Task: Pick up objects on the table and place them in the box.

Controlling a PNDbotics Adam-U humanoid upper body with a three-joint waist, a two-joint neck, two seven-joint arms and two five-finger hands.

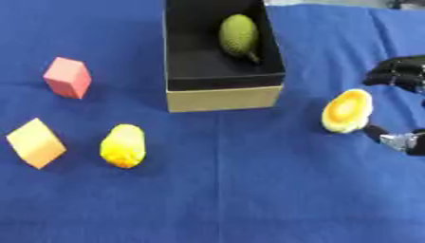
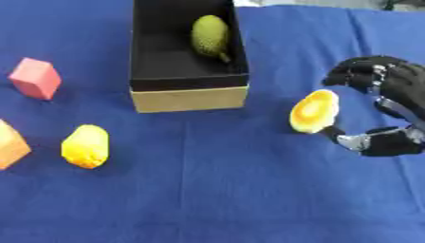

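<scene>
A black box (image 1: 222, 98) with a tan front wall stands at the top centre, and a green bumpy fruit (image 1: 239, 36) lies inside it at the back. To the right of the box, a halved yellow fruit (image 2: 314, 111) with an orange cut face stands on edge. My right hand (image 2: 390, 90) comes in from the right edge. Its fingers are open above and to the right of the halved fruit and its thumb (image 2: 353, 140) touches the lower side. A whole yellow fruit (image 1: 123, 145) lies on the cloth at the lower left. My left hand shows in neither view.
A pink block (image 1: 68, 77) sits at the far left, level with the box. An orange block (image 1: 36, 142) lies below it near the left edge. Blue cloth (image 1: 249, 190) covers the whole table.
</scene>
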